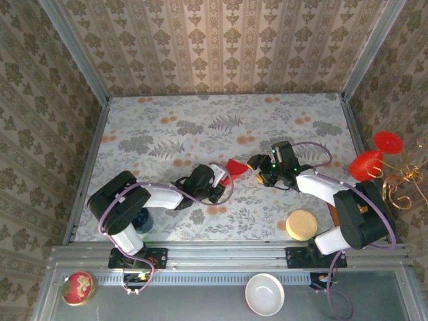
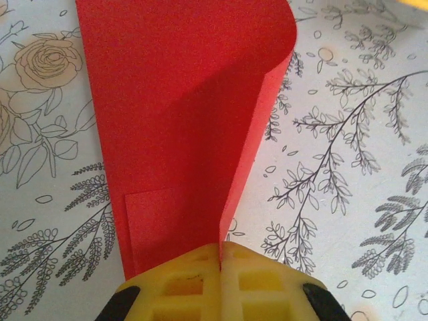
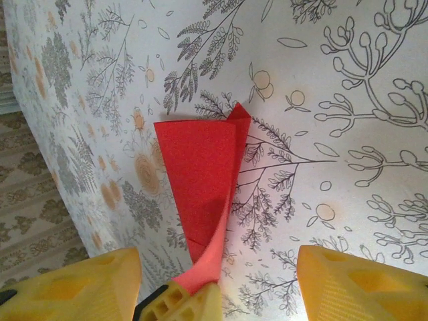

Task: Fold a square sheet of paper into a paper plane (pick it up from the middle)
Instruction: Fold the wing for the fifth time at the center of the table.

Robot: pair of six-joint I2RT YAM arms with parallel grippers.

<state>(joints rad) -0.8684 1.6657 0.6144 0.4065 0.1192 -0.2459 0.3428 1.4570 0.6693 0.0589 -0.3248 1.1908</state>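
Paper first: we see the red paper (image 1: 235, 167) near the middle of the floral table (image 1: 167, 127), folded over on itself and lying between the two grippers. The left gripper (image 2: 221, 267) is clamped on one end of it, its yellow pads pressed together with the sheet pinched between them. One flap stands up from that pinch and curls over the flat part resting on the table. The right gripper (image 3: 219, 281) sits just beside the paper with its jaws apart, holding nothing.
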